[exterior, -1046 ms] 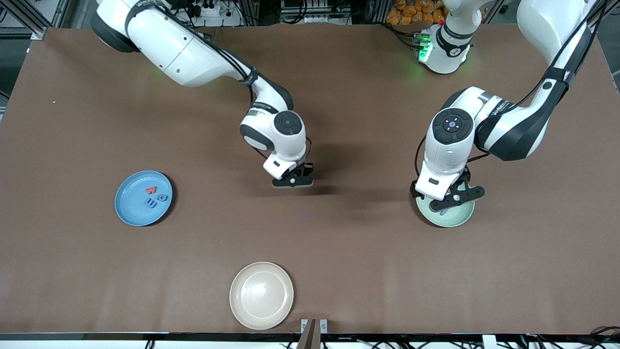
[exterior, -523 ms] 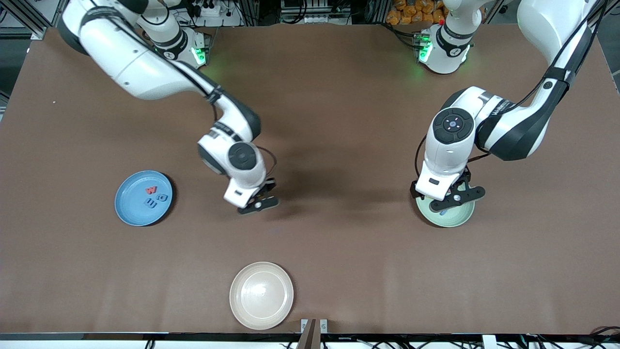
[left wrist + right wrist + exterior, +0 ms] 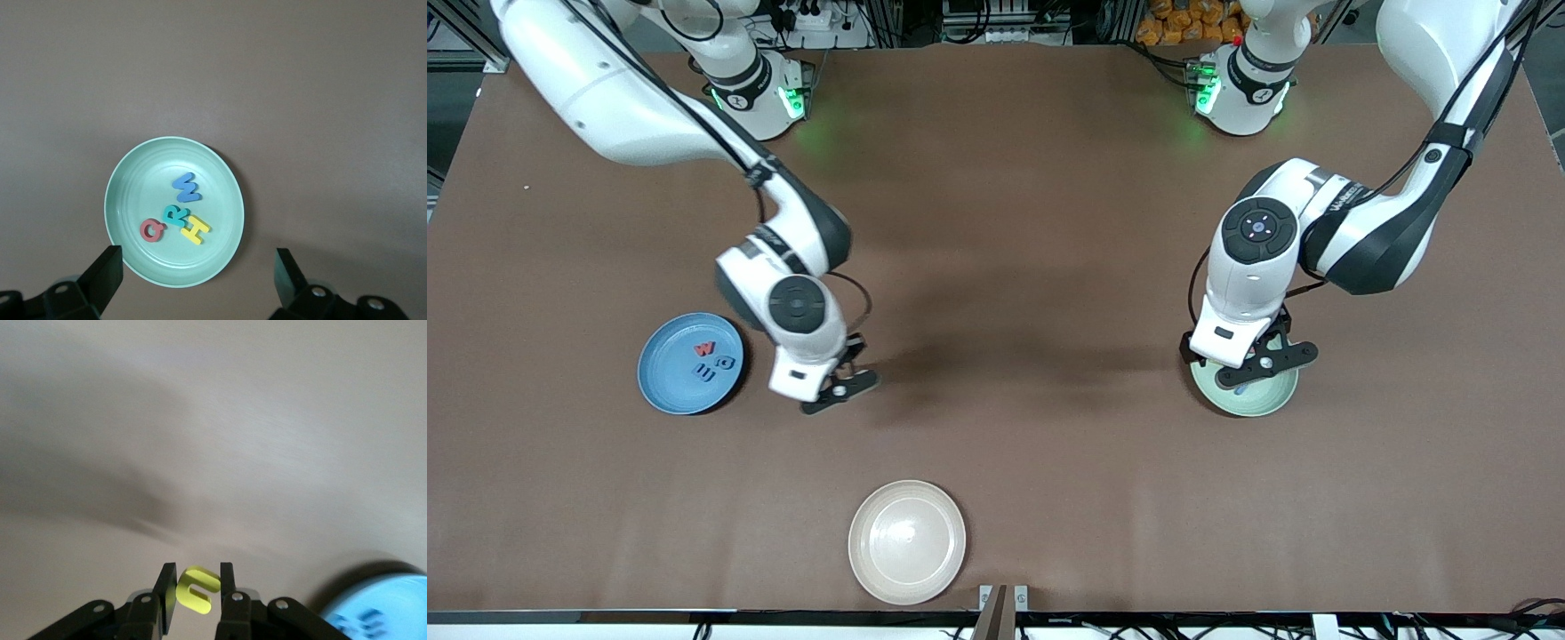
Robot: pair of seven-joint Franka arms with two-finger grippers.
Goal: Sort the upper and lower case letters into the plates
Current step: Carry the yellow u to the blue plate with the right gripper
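- Front camera is looking down from high, facing both bases across the table (image 3: 996,222).
- Left wrist camera is looking straight down on the green plate (image 3: 127,200), shared with front.
- Right wrist camera is catching the blue plate (image 3: 400,593) edge, shared too.

The pale green plate (image 3: 127,200) below the left gripper's fingers (image 3: 107,267) carries toy letters: blue W (image 3: 187,188), teal R (image 3: 175,215), yellow H (image 3: 195,229), red Q (image 3: 152,231). The blue plate (image 3: 660,373) shows a red W (image 3: 705,349).
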